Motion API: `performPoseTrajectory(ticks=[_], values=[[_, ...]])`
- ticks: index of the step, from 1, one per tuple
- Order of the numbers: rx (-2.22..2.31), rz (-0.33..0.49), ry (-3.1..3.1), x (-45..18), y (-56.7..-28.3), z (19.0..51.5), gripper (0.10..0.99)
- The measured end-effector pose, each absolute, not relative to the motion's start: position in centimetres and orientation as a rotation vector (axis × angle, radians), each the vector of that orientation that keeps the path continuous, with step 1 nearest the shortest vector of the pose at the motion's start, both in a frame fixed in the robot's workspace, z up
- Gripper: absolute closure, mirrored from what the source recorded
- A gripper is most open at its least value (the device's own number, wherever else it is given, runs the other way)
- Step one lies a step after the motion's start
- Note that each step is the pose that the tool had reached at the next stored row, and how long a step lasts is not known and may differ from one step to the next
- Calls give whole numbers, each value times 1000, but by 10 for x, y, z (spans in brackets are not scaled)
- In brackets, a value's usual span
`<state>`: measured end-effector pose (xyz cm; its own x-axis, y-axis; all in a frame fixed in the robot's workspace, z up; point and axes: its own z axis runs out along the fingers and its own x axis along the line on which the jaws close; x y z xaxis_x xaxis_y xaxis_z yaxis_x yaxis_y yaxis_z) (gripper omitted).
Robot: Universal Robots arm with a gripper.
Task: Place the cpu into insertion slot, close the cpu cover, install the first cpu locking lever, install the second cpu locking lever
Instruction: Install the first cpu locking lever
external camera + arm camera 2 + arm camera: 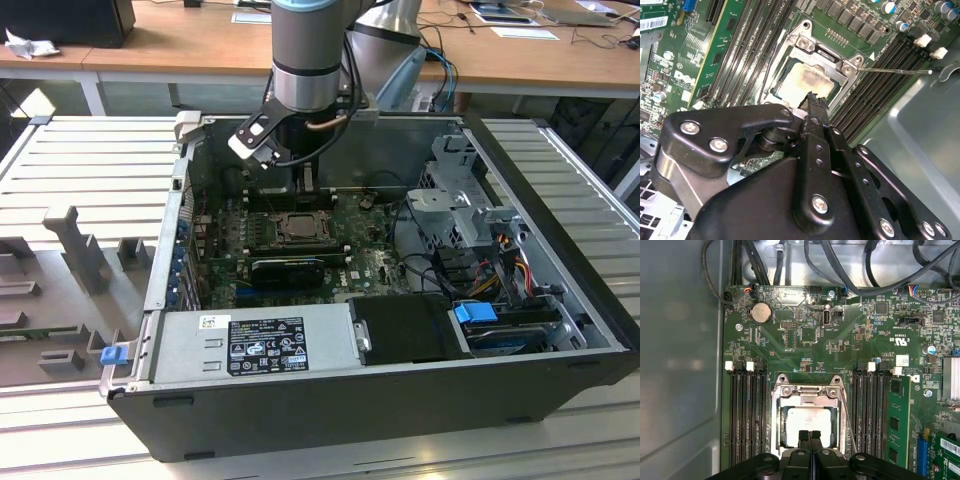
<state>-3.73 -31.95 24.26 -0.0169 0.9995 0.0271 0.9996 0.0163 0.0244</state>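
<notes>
The cpu lies in the insertion slot, its pale metal face showing through the window of the cpu cover. The cover lies flat over the cpu. My gripper is shut with nothing between its fingers. Its fingertips sit at the near edge of the cpu, and I cannot tell whether they touch it. A thin wire locking lever sticks out sideways from a corner of the slot. In the exterior view the gripper hangs just above the slot.
Black memory slots flank the socket, one holding a green memory stick. A black finned card, a grey power supply, a drive cage and loose cables fill the case. The case wall stands close by.
</notes>
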Motion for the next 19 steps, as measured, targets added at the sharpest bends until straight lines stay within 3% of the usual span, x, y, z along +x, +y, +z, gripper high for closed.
performPoseTrajectory(ticks=[19], values=[[-2201,-57,-2238,-37,-319,262,980]])
